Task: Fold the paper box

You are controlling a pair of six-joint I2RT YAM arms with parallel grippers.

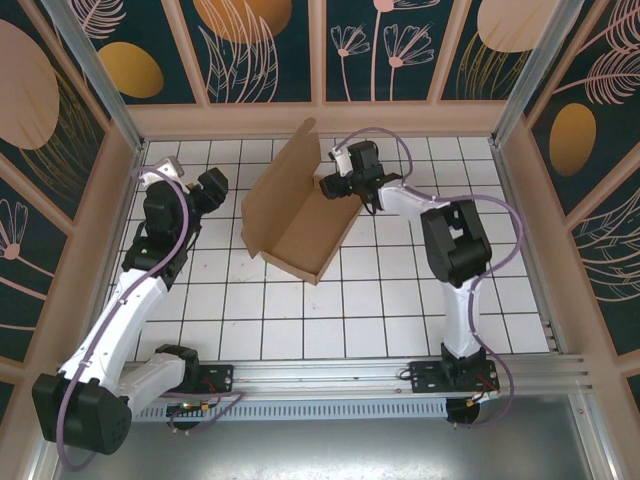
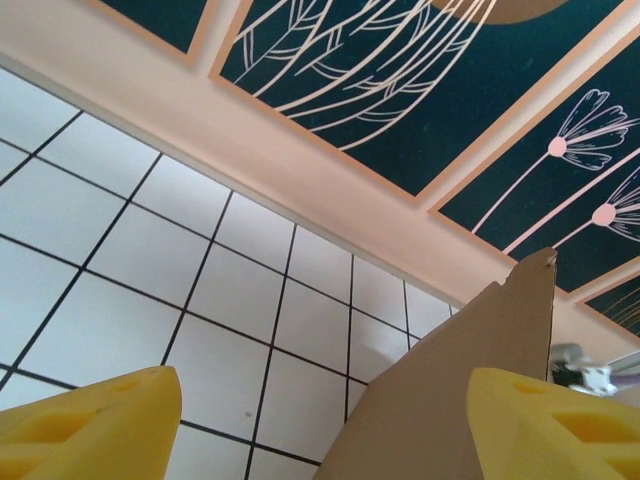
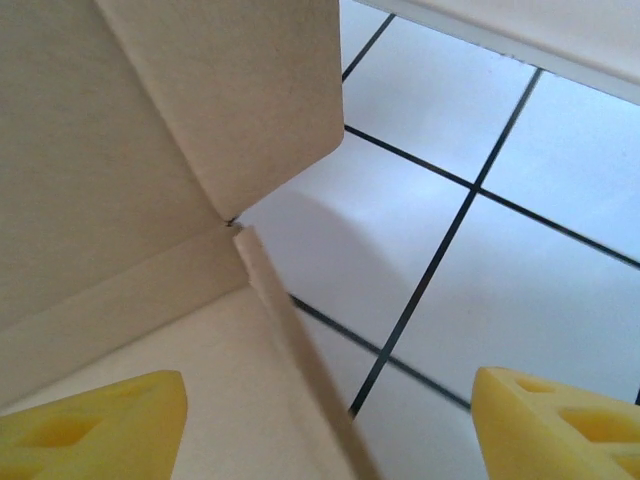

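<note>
The paper box (image 1: 296,228) lies mid-table as an open brown cardboard tray, its big lid panel standing up along the far-left side. My left gripper (image 1: 213,185) hovers just left of that raised panel, open; in its wrist view the panel's back (image 2: 470,390) rises behind the gap between the yellow fingertips (image 2: 100,425), and nothing is held. My right gripper (image 1: 334,186) is at the box's far right corner, open. In its wrist view, the thin side wall (image 3: 300,360) runs between the wide-apart pads (image 3: 560,425), touching neither. A rounded corner flap (image 3: 250,110) stands above.
The white tiled table (image 1: 400,300) is fenced by a wooden rim and patterned walls (image 1: 320,110) close behind the box. Bare tiles stretch in front of the box and to its right.
</note>
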